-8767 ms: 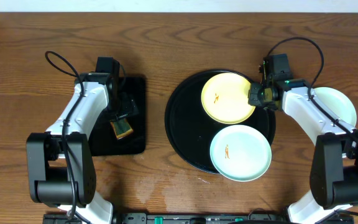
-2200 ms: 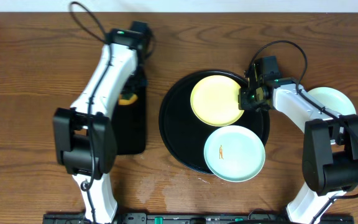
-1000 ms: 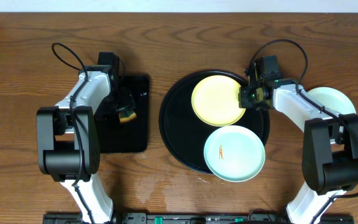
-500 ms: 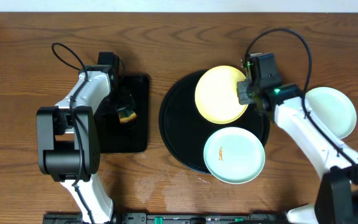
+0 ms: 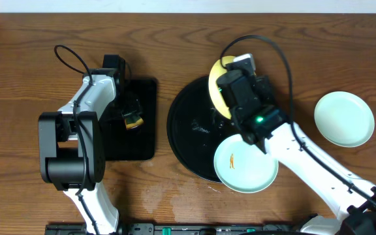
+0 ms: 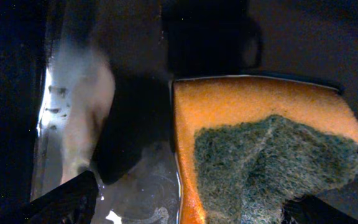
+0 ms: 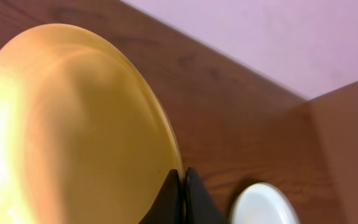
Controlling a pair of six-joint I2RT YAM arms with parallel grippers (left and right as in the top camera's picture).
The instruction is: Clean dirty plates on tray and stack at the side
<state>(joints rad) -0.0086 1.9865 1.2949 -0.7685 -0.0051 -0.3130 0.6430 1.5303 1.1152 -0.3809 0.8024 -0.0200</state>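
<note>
Yellow plate stands tilted on edge above the round tray's far side, its rim pinched by the closed right pincer. A smeared green plate lies on the tray's near side, and a clean green plate sits near the worktop's right edge. The left pincer hangs open over a sponge.

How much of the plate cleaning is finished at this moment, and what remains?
Done: one mint plate lies on the table beside the tray, no smear visible. In hand: the right gripper is shut on the yellow plate, tilted above the tray. Left: the smeared mint plate sits on the tray's edge; the open left gripper hovers over the sponge.
</note>
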